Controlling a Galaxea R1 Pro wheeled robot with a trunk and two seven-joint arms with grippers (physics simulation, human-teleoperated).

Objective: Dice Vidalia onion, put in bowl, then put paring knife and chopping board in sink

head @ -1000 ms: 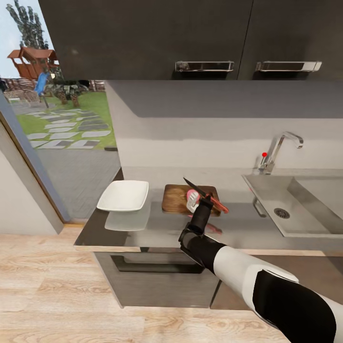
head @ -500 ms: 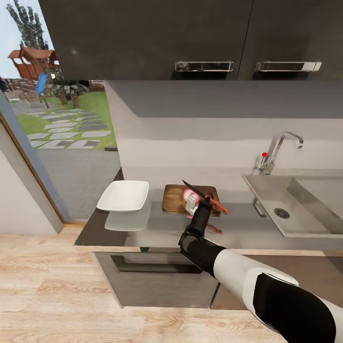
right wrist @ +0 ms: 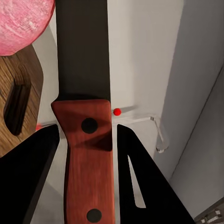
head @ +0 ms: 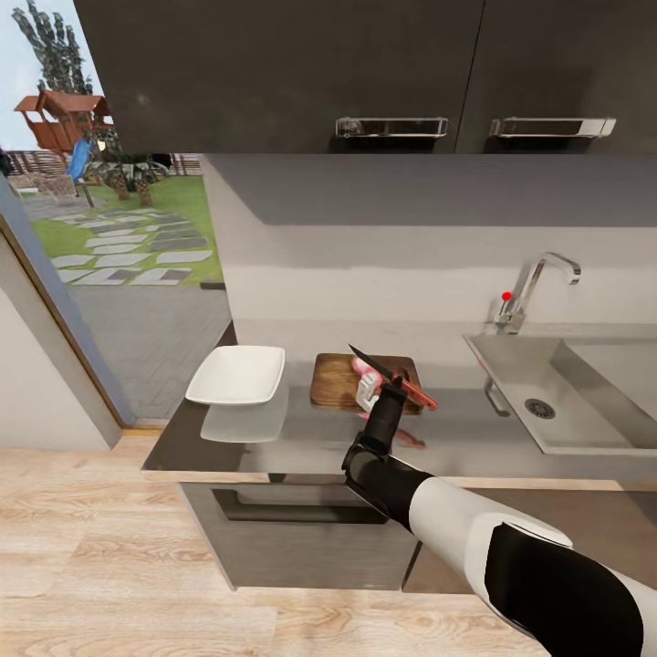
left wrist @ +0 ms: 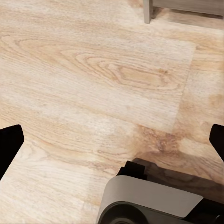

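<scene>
The pink-and-white Vidalia onion (head: 363, 374) lies on the dark wooden chopping board (head: 330, 385) on the grey countertop (head: 301, 438). My right gripper (head: 394, 389) is shut on the paring knife (head: 412, 392) by its reddish-brown handle. The dark blade slants up and left over the onion. In the right wrist view the knife handle (right wrist: 86, 154) sits between the fingers of the right gripper (right wrist: 87, 131), with the onion (right wrist: 21, 18) and the board's slot end (right wrist: 16, 109) beyond. The white bowl (head: 237, 374) stands left of the board. The sink (head: 584, 365) is at the right. My left gripper (left wrist: 112, 140) hangs open over the floor.
A chrome tap with a red knob (head: 534, 283) stands behind the sink. Dark wall cabinets (head: 365, 73) hang above the counter. A doorway to a garden (head: 119, 237) opens at the left. Wooden floor (left wrist: 93, 70) lies under the left arm, near the robot's base (left wrist: 149, 200).
The right gripper with the knife has shifted slightly left and down towards the onion; the onion now sits a little further back on the board.
</scene>
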